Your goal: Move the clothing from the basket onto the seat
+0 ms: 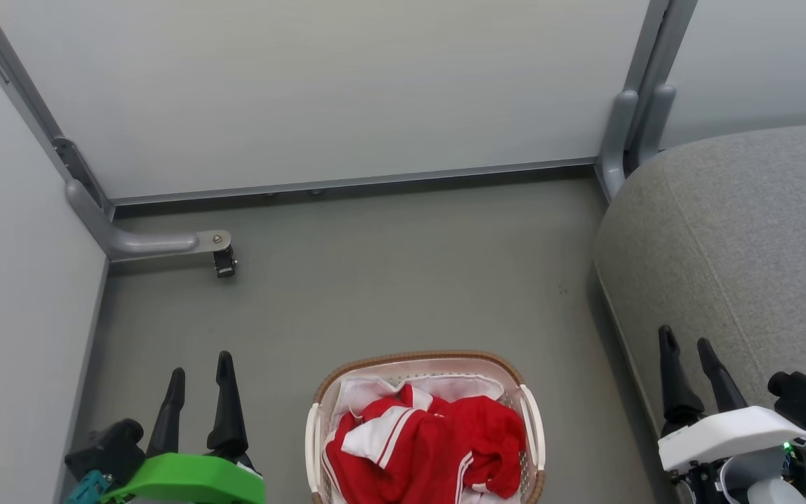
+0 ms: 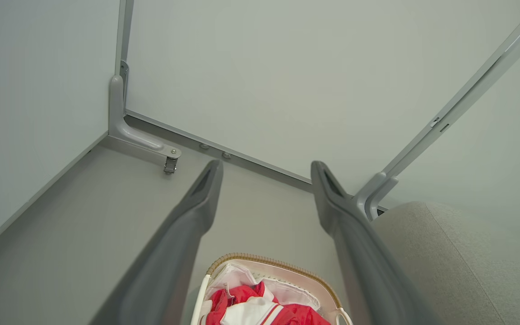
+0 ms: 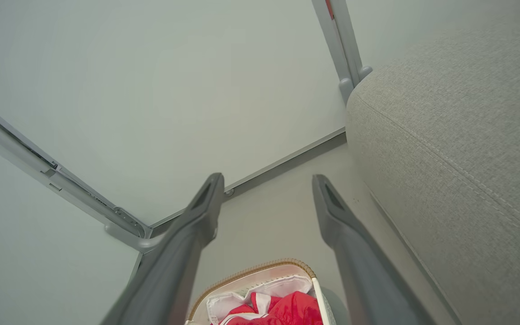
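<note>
Red clothing with white stripes lies heaped in the basket at the bottom centre of your head view, on top of a white liner. The basket stands on the grey floor, apart from the seat, which rises along the right side of the frame. Your left gripper hangs at the lower left, jaws fully parted and empty. Your right gripper hangs at the lower right, in front of the seat's rounded edge, jaws likewise apart and holding nothing. In both wrist views you look between spread fingers at the basket's rim. Pale wall panels span the top of the frame, with a metal foot at the left.
</note>
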Available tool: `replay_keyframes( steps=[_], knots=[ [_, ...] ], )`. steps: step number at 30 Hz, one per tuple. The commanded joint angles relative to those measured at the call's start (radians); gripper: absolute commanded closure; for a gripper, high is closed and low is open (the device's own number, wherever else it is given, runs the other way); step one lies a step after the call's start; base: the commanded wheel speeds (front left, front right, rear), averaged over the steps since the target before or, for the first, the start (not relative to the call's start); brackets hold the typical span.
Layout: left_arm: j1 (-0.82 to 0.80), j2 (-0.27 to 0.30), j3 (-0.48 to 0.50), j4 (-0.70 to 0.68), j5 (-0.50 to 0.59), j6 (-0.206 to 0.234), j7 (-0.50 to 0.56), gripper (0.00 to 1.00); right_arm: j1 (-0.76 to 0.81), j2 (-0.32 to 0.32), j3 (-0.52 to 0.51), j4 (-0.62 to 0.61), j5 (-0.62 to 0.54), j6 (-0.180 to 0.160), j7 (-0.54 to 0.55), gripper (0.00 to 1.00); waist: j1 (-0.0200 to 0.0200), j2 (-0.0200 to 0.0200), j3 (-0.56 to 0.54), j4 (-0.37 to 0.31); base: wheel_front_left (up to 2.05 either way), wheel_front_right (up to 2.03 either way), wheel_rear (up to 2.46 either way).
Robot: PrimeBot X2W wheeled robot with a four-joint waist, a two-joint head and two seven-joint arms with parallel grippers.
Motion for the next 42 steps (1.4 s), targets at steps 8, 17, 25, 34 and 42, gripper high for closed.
replay_keyframes(
  steps=[8, 17, 25, 34, 42],
  knots=[
    [0.018, 0.007, -0.011, 0.004, 0.085, 0.015, -0.027, 0.00, 0.004, -0.007, 0.021, -0.005, -0.119, 0.000, -0.027, 0.00, 0.0000, 0.0000, 0.000, 0.003, 0.00, 0.00, 0.00],
    [0.020, 0.008, -0.028, 0.029, 0.160, 0.024, -0.048, 0.00, 0.009, -0.008, 0.047, -0.002, -0.230, 0.000, -0.048, 0.00, 0.0000, 0.0000, 0.000, 0.007, 0.00, 0.00, 0.00],
    [0.025, 0.008, -0.045, 0.047, 0.223, 0.027, -0.066, 0.00, 0.013, -0.009, 0.060, 0.013, -0.305, 0.000, -0.066, 0.00, 0.0000, 0.0000, -0.001, 0.011, 0.00, 0.00, 0.00],
    [0.024, 0.009, -0.061, 0.065, 0.280, 0.032, -0.084, 0.00, 0.012, -0.010, 0.068, 0.031, -0.370, 0.000, -0.084, 0.00, 0.0000, 0.0000, -0.001, 0.014, 0.00, 0.00, 0.00],
    [0.026, 0.009, -0.073, 0.076, 0.323, 0.037, -0.098, 0.00, 0.013, -0.011, 0.072, 0.041, -0.429, 0.000, -0.098, 0.00, 0.0000, 0.0000, 0.000, 0.016, 0.00, 0.00, 0.00]
  ],
)
